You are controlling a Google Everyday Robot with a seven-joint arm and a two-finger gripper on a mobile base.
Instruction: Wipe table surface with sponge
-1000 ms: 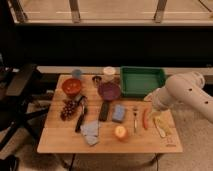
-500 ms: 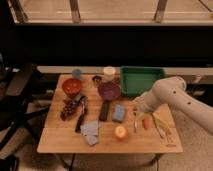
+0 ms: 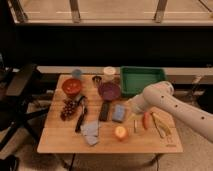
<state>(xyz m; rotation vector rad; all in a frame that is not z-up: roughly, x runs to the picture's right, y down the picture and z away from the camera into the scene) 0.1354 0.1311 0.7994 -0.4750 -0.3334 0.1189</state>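
Observation:
The blue sponge [image 3: 119,113] lies flat near the middle of the wooden table [image 3: 60,142], between a long black bar [image 3: 104,111] and my arm. My gripper [image 3: 131,107] hangs at the end of the white arm that reaches in from the right. It is just right of the sponge and a little above the tabletop. It is open, with nothing in it. An orange fruit [image 3: 120,132] sits just in front of the sponge.
A green tray [image 3: 142,80] stands at the back right, with a purple bowl [image 3: 109,90], a red bowl [image 3: 72,86] and cups behind the sponge. Grapes [image 3: 69,108], a grey-blue cloth [image 3: 91,132] and a red vegetable [image 3: 145,120] lie around it. A dark chair [image 3: 20,85] stands to the left.
My arm has swung left from the table's right edge, carrying the gripper in over the table to beside the sponge. The objects have not moved.

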